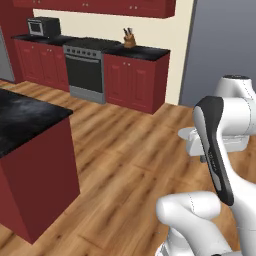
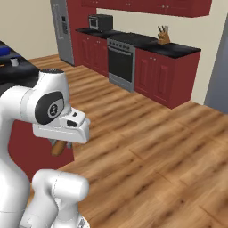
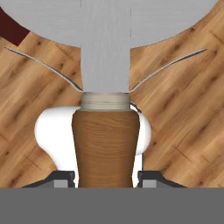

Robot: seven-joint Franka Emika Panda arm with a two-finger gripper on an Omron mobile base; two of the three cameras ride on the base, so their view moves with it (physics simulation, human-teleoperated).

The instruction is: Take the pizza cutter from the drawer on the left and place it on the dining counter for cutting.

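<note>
Pizza cutter (image 3: 105, 144): held between the two dark fingers (image 3: 61, 178), brown wooden handle upright in the hand view, pale collar above it, grey shank and round grey wheel blade spreading across the top. In the right base view the brown handle end pokes out beneath the white hand.
Fingers: part-way closed, one tip at each side of the handle, pressed against the wood.
Gripper (image 2: 60, 144): hangs in the air over the wooden floor, just beside the red end panel of the dining counter.
Dining counter (image 1: 22, 117): black stone top with grey marbling, dark-red side panel below; it stands at the left of the left base view. In the right base view its top carries a small pale cup (image 2: 14, 62) and something blue at the far edge.
Floor (image 1: 130, 150): warm brown planks, running from the counter to the far wall.
Far wall: dark-red cabinets (image 1: 132, 82) under a black counter top, a steel oven (image 1: 86, 72) between them, a knife block (image 1: 129, 39) on top to its right, a microwave (image 1: 42, 26) to its left.
Fridge (image 2: 62, 29): tall and grey, at the left end of the row.
Upper cabinets (image 2: 147, 5): dark red, along the cream wall.
</note>
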